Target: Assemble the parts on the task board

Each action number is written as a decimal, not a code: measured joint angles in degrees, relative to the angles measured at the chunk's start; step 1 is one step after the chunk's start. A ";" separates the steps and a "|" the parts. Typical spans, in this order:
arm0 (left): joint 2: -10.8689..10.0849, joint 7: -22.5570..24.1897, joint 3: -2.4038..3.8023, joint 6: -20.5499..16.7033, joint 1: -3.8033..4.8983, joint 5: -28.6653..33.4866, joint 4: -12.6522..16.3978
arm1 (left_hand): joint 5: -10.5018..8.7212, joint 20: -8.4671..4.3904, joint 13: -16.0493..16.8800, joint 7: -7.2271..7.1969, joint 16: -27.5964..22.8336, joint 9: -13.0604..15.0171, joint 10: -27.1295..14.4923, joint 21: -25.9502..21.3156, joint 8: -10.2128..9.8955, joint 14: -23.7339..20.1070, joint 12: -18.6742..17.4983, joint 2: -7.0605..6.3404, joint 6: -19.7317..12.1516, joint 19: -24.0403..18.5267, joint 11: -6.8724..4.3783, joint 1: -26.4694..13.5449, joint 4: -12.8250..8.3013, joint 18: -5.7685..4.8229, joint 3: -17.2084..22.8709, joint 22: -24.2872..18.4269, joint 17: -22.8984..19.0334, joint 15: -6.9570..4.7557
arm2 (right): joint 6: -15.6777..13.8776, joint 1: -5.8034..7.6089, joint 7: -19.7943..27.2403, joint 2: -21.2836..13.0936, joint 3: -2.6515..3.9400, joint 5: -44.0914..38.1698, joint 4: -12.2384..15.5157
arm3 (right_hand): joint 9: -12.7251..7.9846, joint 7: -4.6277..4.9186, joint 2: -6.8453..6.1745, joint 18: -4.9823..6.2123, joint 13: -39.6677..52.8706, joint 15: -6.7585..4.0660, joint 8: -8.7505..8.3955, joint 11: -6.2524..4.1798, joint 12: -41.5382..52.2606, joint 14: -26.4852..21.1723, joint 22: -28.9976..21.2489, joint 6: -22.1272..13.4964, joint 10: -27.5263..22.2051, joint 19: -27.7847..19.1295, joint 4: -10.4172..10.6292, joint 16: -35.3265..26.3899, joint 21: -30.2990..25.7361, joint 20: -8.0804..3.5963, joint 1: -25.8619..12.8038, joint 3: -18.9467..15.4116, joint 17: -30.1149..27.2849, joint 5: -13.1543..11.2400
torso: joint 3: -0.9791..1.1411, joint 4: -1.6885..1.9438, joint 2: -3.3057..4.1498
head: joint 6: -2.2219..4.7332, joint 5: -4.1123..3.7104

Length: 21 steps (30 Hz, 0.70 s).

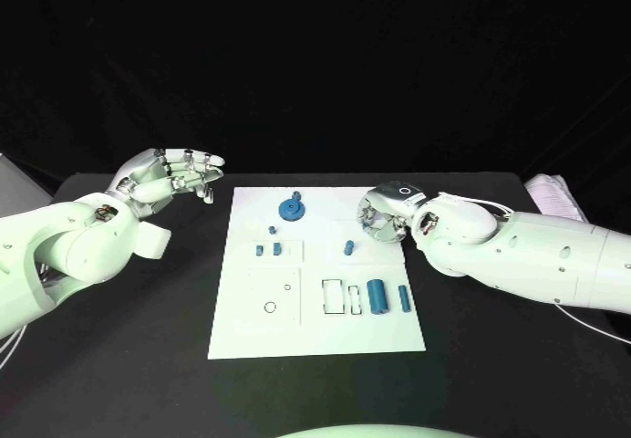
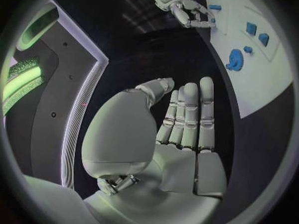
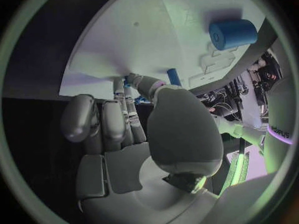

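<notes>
Nearest the head camera lies the bare near edge of the task board (image 1: 315,342), a white plate in the middle of the black tabletop (image 1: 118,365). Taking the board's centre as the dial, two blue cylinders lie side by side at about four o'clock, the thick cylinder (image 1: 377,296) just beside the thin cylinder (image 1: 404,298), with two outlined slots (image 1: 334,297) next to them. A blue gear (image 1: 291,211) sits at about twelve o'clock, two small blocks (image 1: 268,247) at ten, and a small peg (image 1: 348,246) near two. The right hand (image 1: 384,222) is over the board's far right corner at about one o'clock, fingers curled downward; the right wrist view shows its fingertips (image 3: 127,82) at the board's surface around something small and blue, but I cannot tell whether it is gripped or merely touched. The left hand (image 1: 171,175) hangs off the board at about ten o'clock, above the tabletop, fingers straight and loosely together, holding nothing. The step in hand looks to be the right hand's pick-up of a small part at that corner, and the assembly appears barely begun, since most pieces lie loose. The next move seems to call for a sure pinch on that piece, then a lift and carry to its matching seat.
</notes>
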 measured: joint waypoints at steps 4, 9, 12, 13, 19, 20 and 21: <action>-0.01 -0.01 0.00 0.00 0.00 0.22 0.00 | 0.00 0.00 0.00 0.00 0.00 -0.03 0.00 0.00 0.00 0.00 0.00 0.00 0.00 0.00 0.00 0.00 0.00 0.00 0.00 0.00 -0.04 0.00 | -0.21 -0.10 -0.08 0.06 0.01 0.00 -0.01 | 0.66 -0.76 0.18 -0.26 0.23 -0.35 0.88 -0.49 -0.01 -0.06 1.47 0.77 1.32 0.20 0.24 0.63 1.10 -0.20 -0.15 0.24 0.51 -0.01 | -0.01 -0.02 -0.03 | -0.13 0.03; -0.03 -0.02 0.00 0.00 0.00 0.31 -0.03 | 0.00 0.00 0.00 0.00 -0.23 -0.03 0.00 0.00 0.00 0.00 0.00 0.00 0.00 0.00 0.00 0.00 0.00 0.00 0.00 -0.09 -0.04 0.00 | -0.43 -0.18 -0.29 0.07 0.01 0.05 0.04 | 1.74 -1.50 0.63 -0.26 0.52 -0.84 2.03 -1.11 0.39 0.01 2.70 1.90 2.94 0.41 0.00 1.29 2.13 -0.41 0.14 0.47 0.77 -0.13 | -0.02 -0.03 -0.05 | -0.22 0.10; -0.03 -0.03 0.00 0.00 0.00 0.35 -0.04 | 0.00 0.00 -0.05 0.00 -0.23 -0.03 0.00 0.00 0.00 0.00 0.00 0.00 0.00 0.00 0.00 0.00 -0.12 0.00 -0.12 -0.09 -0.04 0.00 | -0.56 -0.23 -0.51 0.06 0.01 0.11 0.07 | 2.35 -1.80 1.02 -0.26 0.86 -1.06 2.75 -1.22 0.43 -0.17 3.16 2.19 3.33 0.43 0.00 1.29 2.38 -0.43 0.25 0.47 0.77 -0.23 | -0.03 -0.02 -0.07 | -0.30 0.08; -0.03 -0.04 0.00 0.00 0.00 0.36 -0.05 | 0.00 0.00 -0.05 0.00 -0.23 -0.03 0.00 0.00 0.00 0.00 0.00 0.00 0.00 0.00 0.00 0.00 -0.16 0.00 -0.16 -0.08 -0.04 0.00 | -0.60 -0.25 -0.58 0.06 0.01 0.12 0.08 | 2.36 -1.89 1.08 -0.26 0.87 -1.25 2.90 -1.18 0.43 0.01 3.37 2.28 3.47 0.59 -0.01 1.33 2.63 -0.60 0.31 0.48 0.76 -0.24 | -0.03 -0.02 -0.08 | -0.32 0.07; -0.01 -0.07 0.00 0.01 0.00 0.41 -0.11 | 0.00 0.00 -0.05 0.00 -0.23 -0.03 0.00 -0.21 0.00 0.00 0.00 0.00 0.00 0.00 0.00 0.00 -0.16 0.00 -0.16 -0.17 -0.09 0.00 | -0.99 -0.42 -1.18 0.09 0.02 0.13 0.35 | 2.37 -1.85 2.13 -0.26 1.20 -1.24 3.57 -0.78 0.39 0.01 4.85 2.45 3.86 0.82 -0.90 1.95 3.76 -0.83 0.76 0.86 1.01 0.43 | -0.05 -0.02 -0.08 | -0.35 0.07; 0.00 -0.08 0.00 0.02 0.00 0.41 -0.13 | 0.00 0.00 -0.06 0.00 -0.23 -0.03 0.00 -0.21 0.00 0.00 0.00 0.00 0.00 0.00 0.00 0.00 -0.16 0.00 -0.16 -0.17 -0.09 0.00 | -1.15 -0.47 -1.35 0.08 0.02 0.13 0.43 | 2.36 -1.85 2.13 -0.26 1.25 -1.24 3.79 -0.78 0.38 0.01 4.99 2.45 3.86 0.82 -1.06 1.95 3.76 -0.83 0.76 1.02 1.09 0.10 | -0.05 -0.02 -0.08 | -0.33 0.08; 0.01 -0.08 0.00 0.03 0.00 0.42 -0.15 | 0.00 0.00 -0.06 0.00 -0.23 -0.03 0.00 -0.21 0.00 0.00 0.00 0.00 0.00 0.00 0.00 0.00 -0.16 0.00 -0.16 -0.17 -0.09 0.00 | -1.29 -0.50 -1.49 0.07 0.01 0.12 0.49 | 2.36 -1.85 2.13 -0.26 1.27 -1.24 3.89 -0.78 0.37 0.01 5.07 2.45 3.86 0.82 -1.21 2.17 3.76 -0.83 0.75 1.17 1.10 -0.10 | -0.05 -0.02 -0.08 | -0.31 0.08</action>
